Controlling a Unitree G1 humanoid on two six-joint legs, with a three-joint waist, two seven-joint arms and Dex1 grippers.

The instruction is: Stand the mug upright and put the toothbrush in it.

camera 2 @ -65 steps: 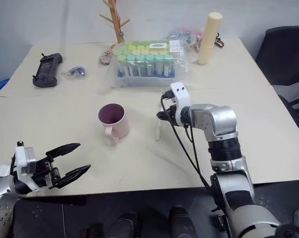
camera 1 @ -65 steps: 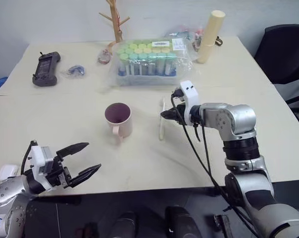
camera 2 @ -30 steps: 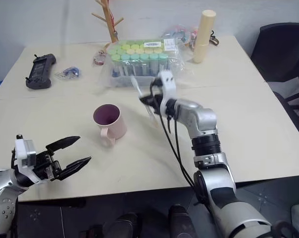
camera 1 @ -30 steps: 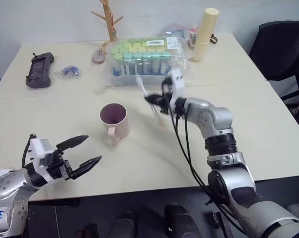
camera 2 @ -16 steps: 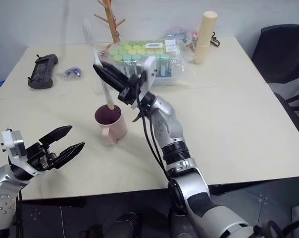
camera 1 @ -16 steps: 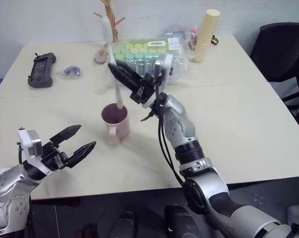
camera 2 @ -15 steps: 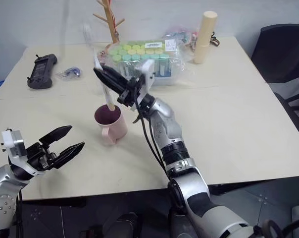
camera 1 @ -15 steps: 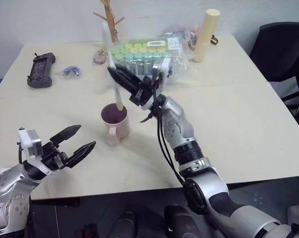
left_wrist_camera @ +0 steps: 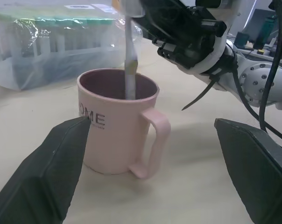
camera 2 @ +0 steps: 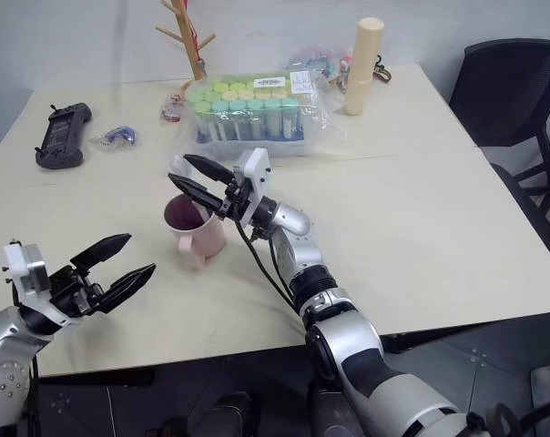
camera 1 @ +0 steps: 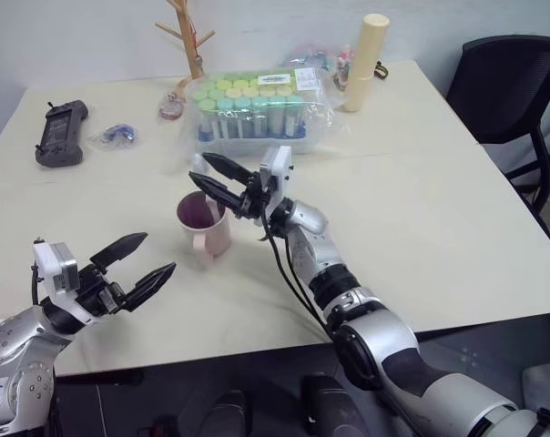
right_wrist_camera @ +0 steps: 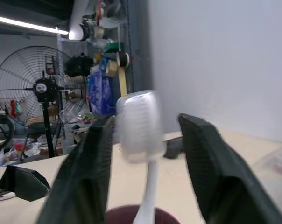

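Observation:
The pale pink mug (camera 1: 205, 228) stands upright near the table's middle, its handle toward me and "HOME" on its side (left_wrist_camera: 114, 128). The white toothbrush (left_wrist_camera: 130, 60) stands in it, lower end inside the cup, bristle head (right_wrist_camera: 137, 127) up between my right gripper's fingers. My right gripper (camera 1: 198, 167) hovers just over the mug's rim, open, with a gap on either side of the brush. My left gripper (camera 1: 159, 252) is open and empty, low near the table's front edge, to the left of the mug and pointing at it.
A bagged rack of capped tubes (camera 1: 257, 114) sits behind the mug. A wooden branch stand (camera 1: 188, 41), a tall cream cylinder (camera 1: 361, 50), a black controller (camera 1: 56, 146) and a small blue item (camera 1: 111, 137) lie along the back. A black chair (camera 1: 503, 82) stands at the right.
My right gripper has come down over the mug, the toothbrush's lower end has gone into the cup, and the fingers have opened off it. The left gripper stayed put.

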